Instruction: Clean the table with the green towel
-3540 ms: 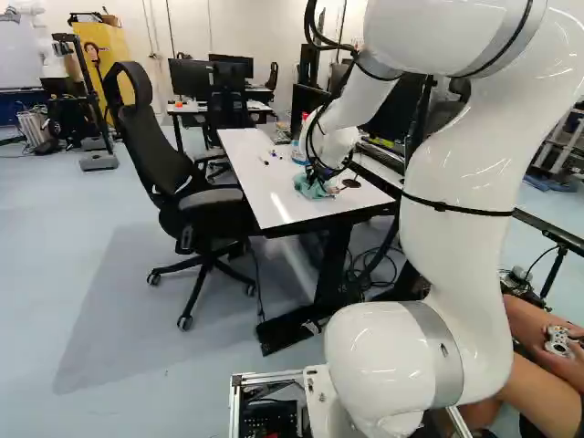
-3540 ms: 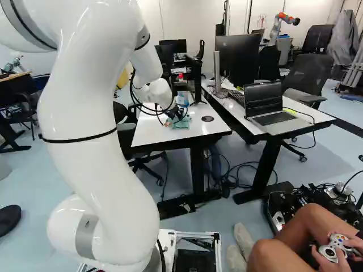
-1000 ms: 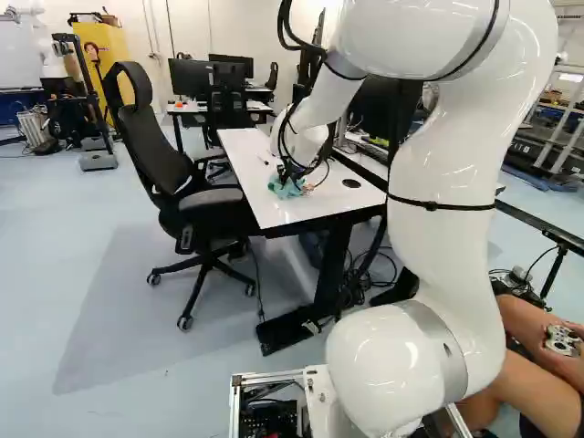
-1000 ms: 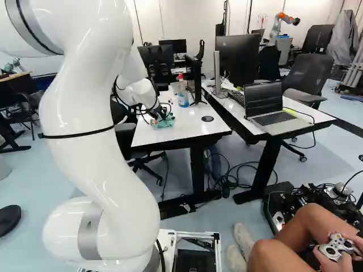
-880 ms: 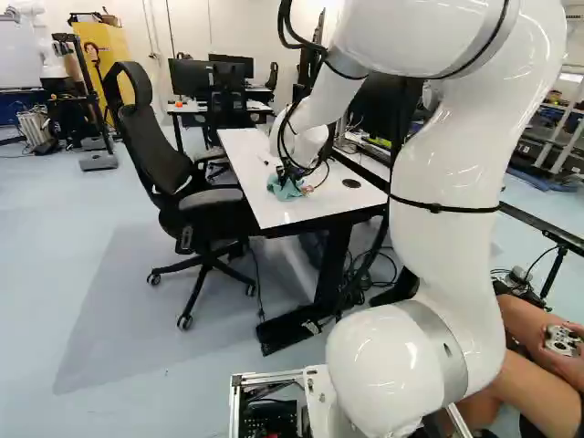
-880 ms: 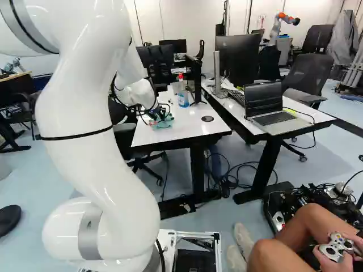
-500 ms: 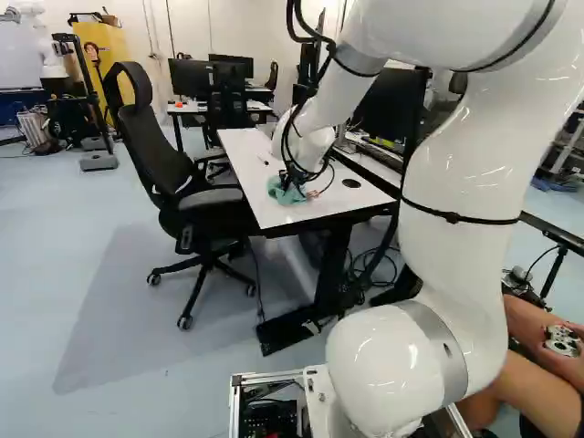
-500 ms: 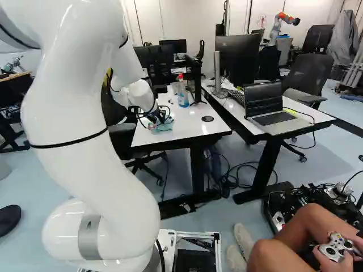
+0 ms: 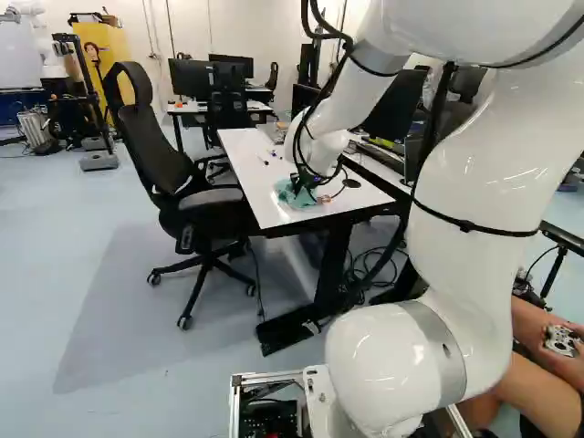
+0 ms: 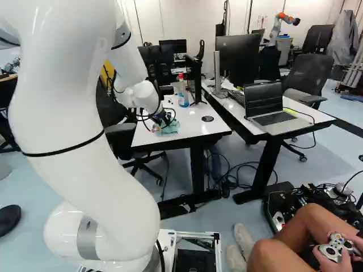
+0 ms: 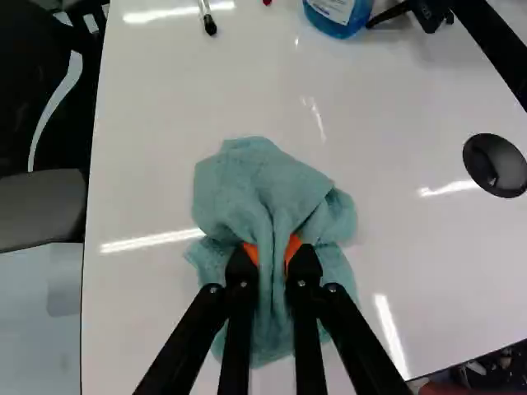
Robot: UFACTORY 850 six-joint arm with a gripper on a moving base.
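The step in hand looks to be the wiping itself: the claw (image 11: 273, 253) has a ridge of the green towel (image 11: 268, 189) pinched between its orange pads, with the rest bunched and draped around them on the glossy white bench (image 11: 156, 164). The towel lies toward the end of the bench nearest the base, well inside the edges. The next move calls for a low, level sweep with light, even pressure, so that the loose folds drag flat instead of rolling under the claw. No spill or dirt can be made out, so how much is cleaned I cannot tell. Ahead of the claw, farther up the bench, are a marker (image 11: 207, 16) and a bottle (image 11: 336, 15) of blue liquid; a long stroke that way could knock either. A round cable hole (image 11: 496, 164) sits to one side and might snag cloth. A black chair (image 9: 146, 146) stands along the bench's left side in the left base view, and in the right base view a laptop (image 10: 267, 105) rests on a side desk (image 10: 309, 116).
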